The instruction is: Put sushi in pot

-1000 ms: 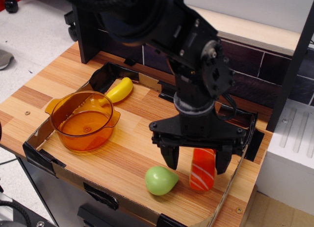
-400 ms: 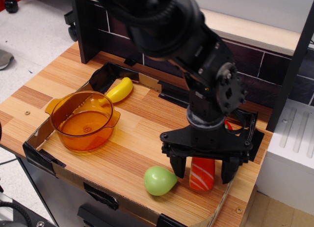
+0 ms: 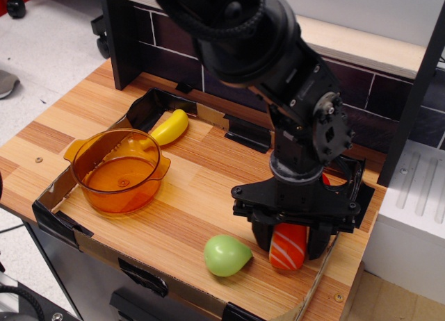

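Dropping lower since a second ago, and narrowing: gripper (image 3: 288, 243) now straddling the sushi (image 3: 288, 246), fingers that were standing well clear on either side now pressing in close against its flanks, seemingly closing on it though full contact hard to confirm. Lying directly beneath the gripper, at the counter's (image 3: 188, 196) near right corner, with the long axis running roughly toward and away from the camera, so the fingers closing across the short width. Sitting just right of the sushi's neighbour, a green pear-like toy (image 3: 226, 255), apart from it. Waiting well away to the left of the sushi, the pot (image 3: 119, 169), upright and open-mouthed, with a yellow banana-like toy (image 3: 170, 127) just behind it. Probably calling next for a lift, then a long carry leftward over the pot's rim.
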Robot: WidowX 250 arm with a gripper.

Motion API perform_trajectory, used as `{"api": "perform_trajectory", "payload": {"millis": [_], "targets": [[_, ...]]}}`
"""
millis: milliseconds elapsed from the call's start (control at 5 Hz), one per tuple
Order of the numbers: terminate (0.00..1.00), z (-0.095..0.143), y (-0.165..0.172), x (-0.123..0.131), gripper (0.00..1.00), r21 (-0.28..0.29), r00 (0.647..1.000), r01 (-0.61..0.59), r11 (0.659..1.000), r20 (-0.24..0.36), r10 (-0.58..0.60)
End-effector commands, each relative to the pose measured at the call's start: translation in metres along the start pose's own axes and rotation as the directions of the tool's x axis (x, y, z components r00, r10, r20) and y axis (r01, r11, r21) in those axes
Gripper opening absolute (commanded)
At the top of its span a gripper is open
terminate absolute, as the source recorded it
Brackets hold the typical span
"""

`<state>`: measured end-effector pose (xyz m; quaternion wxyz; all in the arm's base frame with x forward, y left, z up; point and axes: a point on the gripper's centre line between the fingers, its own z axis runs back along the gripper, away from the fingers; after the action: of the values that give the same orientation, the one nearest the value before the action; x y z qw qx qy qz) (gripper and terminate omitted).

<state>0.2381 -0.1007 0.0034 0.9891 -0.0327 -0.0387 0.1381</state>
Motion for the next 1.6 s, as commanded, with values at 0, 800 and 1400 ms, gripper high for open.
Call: {"api": "perform_trajectory", "payload": {"millis": [0,800,1400], "targets": [[0.0,0.03,-0.007,0.009,0.0,-0.044,0.998,0.011,0.999,0.066,-0.008],[0.0,0.107,0.083,0.018,0.0,-0.088,0.995,-0.061,0.994,0.068,0.067],[0.0,0.101,0.16,0.045,0.0,0.003,0.986,-0.126,0.992,0.112,0.125]]}}
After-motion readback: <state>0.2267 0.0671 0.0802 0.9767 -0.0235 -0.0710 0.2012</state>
